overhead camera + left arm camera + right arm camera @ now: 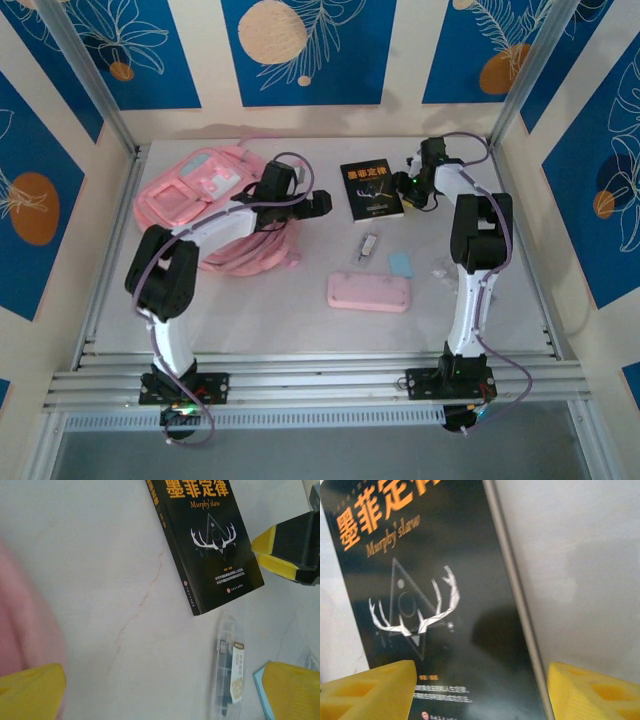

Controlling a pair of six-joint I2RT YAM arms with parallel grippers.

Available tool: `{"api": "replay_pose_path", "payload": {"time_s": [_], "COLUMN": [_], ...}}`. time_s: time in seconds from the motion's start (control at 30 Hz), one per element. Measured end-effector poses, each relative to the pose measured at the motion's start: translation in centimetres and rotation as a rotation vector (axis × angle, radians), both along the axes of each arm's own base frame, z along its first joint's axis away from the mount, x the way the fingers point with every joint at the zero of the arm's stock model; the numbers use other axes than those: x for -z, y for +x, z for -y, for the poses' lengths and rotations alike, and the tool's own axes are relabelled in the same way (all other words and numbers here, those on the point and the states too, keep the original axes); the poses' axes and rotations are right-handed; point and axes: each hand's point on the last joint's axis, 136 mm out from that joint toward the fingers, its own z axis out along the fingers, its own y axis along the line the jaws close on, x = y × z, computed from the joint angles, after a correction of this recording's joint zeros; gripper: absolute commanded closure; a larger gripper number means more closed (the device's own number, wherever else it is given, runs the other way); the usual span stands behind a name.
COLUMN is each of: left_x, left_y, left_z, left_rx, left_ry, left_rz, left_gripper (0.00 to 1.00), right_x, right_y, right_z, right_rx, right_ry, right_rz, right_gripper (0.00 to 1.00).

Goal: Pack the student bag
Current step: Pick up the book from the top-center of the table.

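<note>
the large soft pink fabric backpack (205, 195) with its pale trim lies flat at the far left of the pale tabletop (250, 320), its pink straps spilling toward the near side. the left gripper (321, 205) hovers just to the right of the bag, over bare table between the bag and a black paperback book with orange lettering and a white antler design (371, 190). seen from its wrist, its yellow fingers (31, 692) stand wide apart with nothing between them but the table. the right gripper (408, 192) sits at the book's right edge, low over it. from its own wrist its yellow fingertips (370, 690) are spread, one over the cover and the other just past the book's right edge, and i cannot tell whether they touch the book. nearer than the book lies a small clear plastic case with a label (368, 246), with a small flat pale blue piece (401, 264) just to its right. nearer again lies a flat pink rectangular pencil case (369, 292), apart from the backpack.
</note>
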Motion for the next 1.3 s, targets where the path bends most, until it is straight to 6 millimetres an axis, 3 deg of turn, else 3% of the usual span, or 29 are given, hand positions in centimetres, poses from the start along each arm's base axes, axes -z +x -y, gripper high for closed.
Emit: {"api": "replay_pose_path", "payload": {"time_s": [0.27, 0.5, 0.6, 0.77, 0.8, 1.1, 1.3], "left_x": [2.2, 3.6, 4.2, 4.1, 4.0, 2.6, 3.0], "left_y": [1.9, 2.9, 3.0, 3.1, 3.1, 3.9, 5.1], "left_z": [3.1, 5.3, 5.5, 5.5, 5.5, 4.0, 2.4], "left_rx": [0.013, 0.045, 0.042, 0.040, 0.039, -0.072, -0.204], "left_ry": [-0.083, -0.114, -0.118, -0.124, -0.126, -0.251, -0.344], "left_rz": [-0.022, -0.040, -0.056, -0.050, -0.048, -0.044, -0.064], "left_gripper": [0.15, 0.16, 0.16, 0.14, 0.13, 0.10, 0.09], "right_x": [-1.1, -3.0, -3.3, -3.9, -4.1, -5.6, -9.6], "right_y": [-0.6, -0.2, -0.1, 0.2, 0.3, 0.5, -0.3], "right_z": [-2.9, -4.9, -5.4, -5.9, -6.0, -6.8, -8.6], "right_rx": [-0.057, -0.058, -0.046, -0.014, -0.010, 0.018, -0.036], "right_ry": [0.143, 0.349, 0.413, 0.481, 0.493, 0.576, 0.624], "right_rz": [-0.011, 0.002, -0.003, -0.019, -0.021, -0.047, -0.011], "right_gripper": [0.34, 0.44, 0.59, 0.97, 1.00, 1.00, 1.00]}}
